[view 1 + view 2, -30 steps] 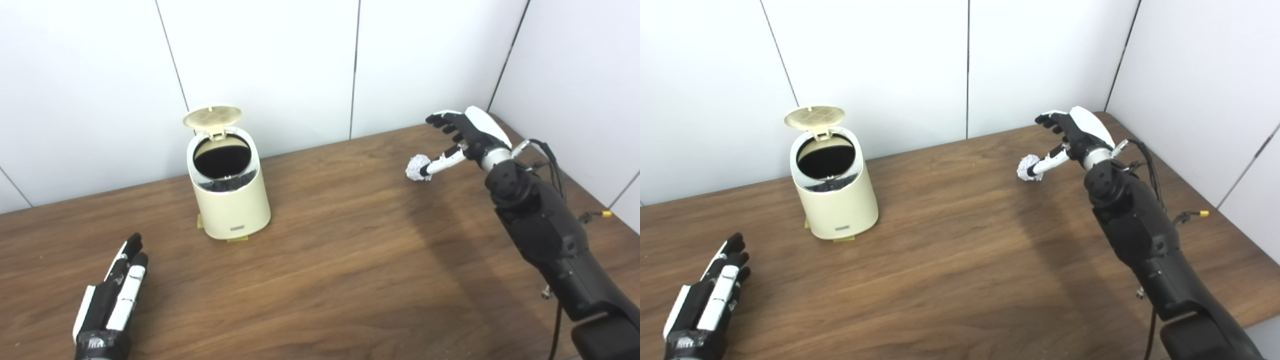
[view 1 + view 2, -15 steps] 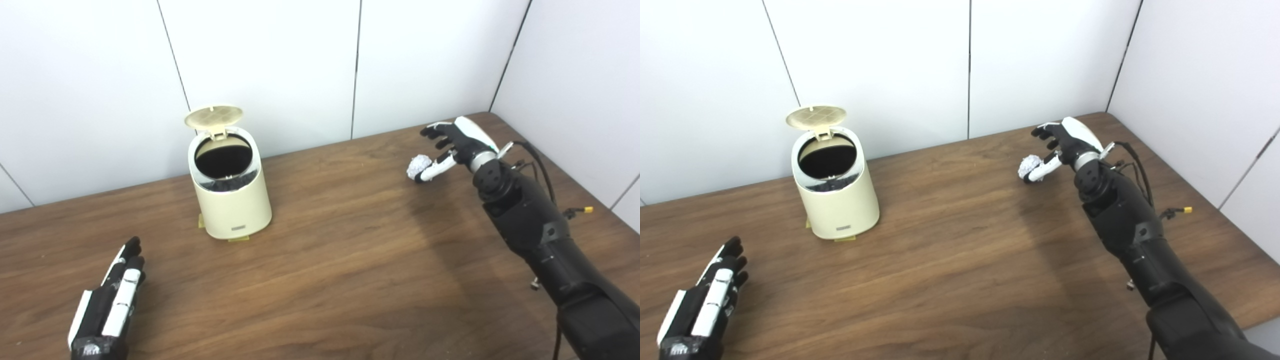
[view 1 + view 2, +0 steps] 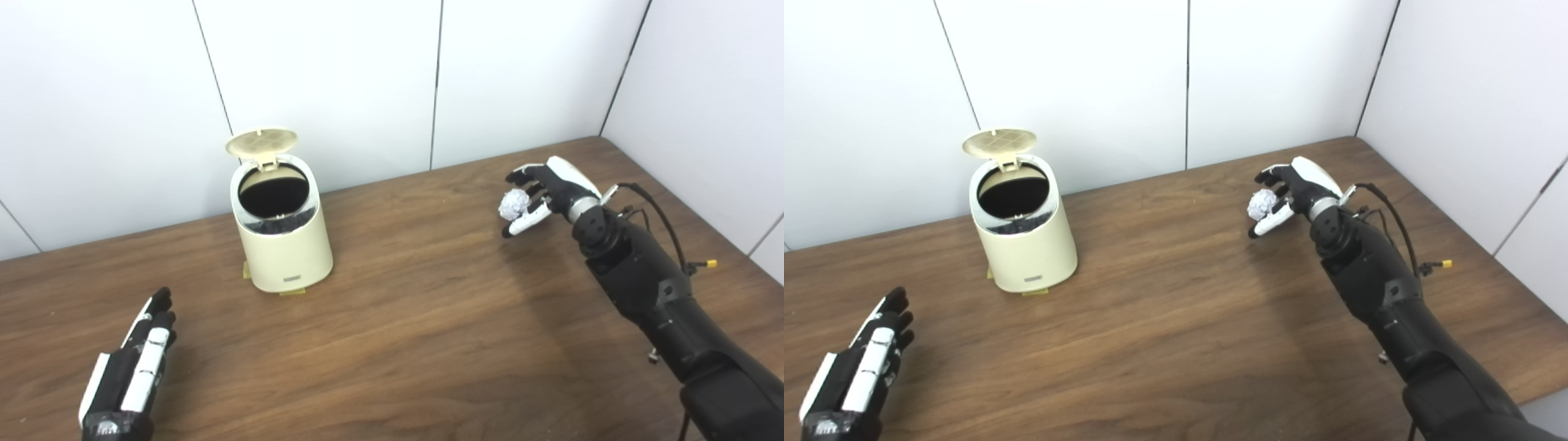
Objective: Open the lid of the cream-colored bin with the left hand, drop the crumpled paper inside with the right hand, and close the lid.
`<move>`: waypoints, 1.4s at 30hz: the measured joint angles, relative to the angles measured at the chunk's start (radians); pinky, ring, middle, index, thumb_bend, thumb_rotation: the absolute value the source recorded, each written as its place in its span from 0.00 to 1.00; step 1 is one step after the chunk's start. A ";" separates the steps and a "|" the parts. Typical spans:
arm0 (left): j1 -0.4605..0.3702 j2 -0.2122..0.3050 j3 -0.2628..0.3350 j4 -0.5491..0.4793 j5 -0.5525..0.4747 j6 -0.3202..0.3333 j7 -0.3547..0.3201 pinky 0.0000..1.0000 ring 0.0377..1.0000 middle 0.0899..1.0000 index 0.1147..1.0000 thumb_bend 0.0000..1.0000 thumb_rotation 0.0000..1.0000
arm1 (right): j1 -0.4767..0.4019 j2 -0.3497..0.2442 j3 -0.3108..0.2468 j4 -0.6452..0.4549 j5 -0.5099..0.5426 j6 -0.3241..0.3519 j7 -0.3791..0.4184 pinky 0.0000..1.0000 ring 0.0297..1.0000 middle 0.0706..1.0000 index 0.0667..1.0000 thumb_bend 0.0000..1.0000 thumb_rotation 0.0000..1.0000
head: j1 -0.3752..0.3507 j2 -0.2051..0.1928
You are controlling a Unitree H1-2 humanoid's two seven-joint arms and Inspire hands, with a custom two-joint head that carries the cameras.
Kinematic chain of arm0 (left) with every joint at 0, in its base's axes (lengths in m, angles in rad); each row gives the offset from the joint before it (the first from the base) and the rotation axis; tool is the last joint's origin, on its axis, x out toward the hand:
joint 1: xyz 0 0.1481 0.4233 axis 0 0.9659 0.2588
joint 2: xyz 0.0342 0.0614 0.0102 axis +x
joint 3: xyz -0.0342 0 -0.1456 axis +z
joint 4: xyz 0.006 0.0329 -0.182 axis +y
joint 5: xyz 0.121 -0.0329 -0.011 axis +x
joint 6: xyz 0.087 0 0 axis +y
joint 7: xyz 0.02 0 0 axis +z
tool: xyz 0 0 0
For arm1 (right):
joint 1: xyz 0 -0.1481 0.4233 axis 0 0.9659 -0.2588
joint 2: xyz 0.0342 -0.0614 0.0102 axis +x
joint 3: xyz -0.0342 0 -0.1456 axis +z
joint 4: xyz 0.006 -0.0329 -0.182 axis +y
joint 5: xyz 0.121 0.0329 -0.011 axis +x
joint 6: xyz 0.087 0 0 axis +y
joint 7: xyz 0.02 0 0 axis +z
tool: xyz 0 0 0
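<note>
The cream-colored bin [image 3: 283, 245] stands at the back left of the table with its round lid [image 3: 261, 141] tipped up and its dark inside showing. At the back right the crumpled paper [image 3: 513, 203], a small white ball, lies within my right hand [image 3: 542, 190]. That hand's fingers [image 3: 519, 177] arch over the ball and the thumb [image 3: 520, 225] reaches under its near side, still spread wider than the ball. My left hand [image 3: 131, 367] is held open above the table near the front left, well short of the bin.
White wall panels close off the table [image 3: 416, 331] behind and on the right, meeting in a corner near the right hand. A thin cable with a yellow tip [image 3: 709, 264] hangs from the right forearm.
My right hand has come down, going from thumb beside the paper to fingers and thumb around it. The left hand has barely moved. Bin and lid are unchanged.
</note>
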 measured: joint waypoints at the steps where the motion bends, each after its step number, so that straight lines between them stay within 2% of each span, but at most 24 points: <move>1: 0.000 0.001 0.000 0.000 0.000 0.000 0.000 1.00 1.00 1.00 1.00 0.55 0.77 | 0.001 -0.001 0.000 0.000 0.004 -0.001 0.000 0.67 0.74 0.76 0.75 0.86 0.09 | 0.000 0.005; 16: 0.000 0.001 -0.004 0.003 0.000 0.000 0.000 1.00 1.00 1.00 1.00 0.56 0.76 | 0.009 -0.010 0.006 -0.003 0.009 -0.015 0.000 0.65 0.72 0.75 0.75 0.83 0.12 | 0.000 0.005; 22: 0.000 0.001 -0.005 0.003 0.000 0.000 0.000 1.00 1.00 1.00 1.00 0.55 0.77 | 0.022 -0.029 0.024 -0.016 0.006 -0.027 0.005 0.65 0.69 0.70 0.67 0.80 0.10 | 0.008 0.015; 26: 0.001 0.001 -0.005 0.003 0.000 0.000 0.001 1.00 1.00 1.00 1.00 0.56 0.77 | 0.032 -0.033 0.026 -0.025 0.008 -0.044 0.008 0.64 0.67 0.67 0.66 0.79 0.09 | 0.008 0.015; 27: 0.001 0.001 -0.007 0.003 0.000 0.000 0.000 1.00 1.00 1.00 1.00 0.56 0.79 | 0.033 -0.033 0.026 -0.026 0.008 -0.045 0.008 0.62 0.64 0.64 0.64 0.78 0.08 | 0.012 0.020; 28: 0.001 0.001 -0.007 0.003 -0.001 0.000 0.000 1.00 1.00 1.00 1.00 0.55 0.80 | 0.034 -0.032 0.026 -0.028 0.009 -0.045 0.008 0.58 0.59 0.53 0.57 0.66 0.04 | 0.012 0.018; 30: 0.001 0.001 -0.006 0.003 -0.005 0.000 0.000 1.00 1.00 1.00 1.00 0.52 0.83 | 0.037 -0.030 0.019 -0.029 0.013 -0.053 0.000 0.57 0.48 0.45 0.50 0.55 0.01 | 0.012 0.020; 32: 0.001 0.001 -0.005 0.003 -0.015 0.000 0.000 1.00 1.00 1.00 1.00 0.52 0.82 | 0.045 -0.025 0.014 -0.030 0.013 -0.062 -0.017 0.52 0.44 0.44 0.48 0.53 0.00 | 0.014 0.023; 34: 0.001 0.001 -0.007 0.003 -0.018 0.001 0.000 1.00 1.00 1.00 1.00 0.52 0.75 | 0.051 -0.021 0.014 -0.030 0.010 -0.067 -0.036 0.46 0.41 0.45 0.48 0.52 0.00 | 0.015 0.023; 35: 0.001 0.001 -0.008 0.003 -0.019 0.002 0.000 1.00 1.00 1.00 1.00 0.52 0.74 | 0.052 -0.020 0.014 -0.030 0.009 -0.067 -0.041 0.46 0.41 0.45 0.48 0.52 0.00 | 0.015 0.023; 37: 0.001 0.002 -0.008 0.002 -0.023 0.005 0.000 1.00 1.00 1.00 1.00 0.48 0.67 | 0.052 -0.020 0.015 -0.030 0.009 -0.066 -0.041 0.41 0.38 0.45 0.50 0.51 0.00 | 0.017 0.023; 42: 0.001 0.002 -0.010 0.002 -0.033 0.011 0.000 1.00 1.00 1.00 1.00 0.46 0.63 | 0.053 -0.016 0.014 -0.029 0.010 -0.062 -0.041 0.38 0.37 0.45 0.50 0.51 0.00 | 0.015 0.023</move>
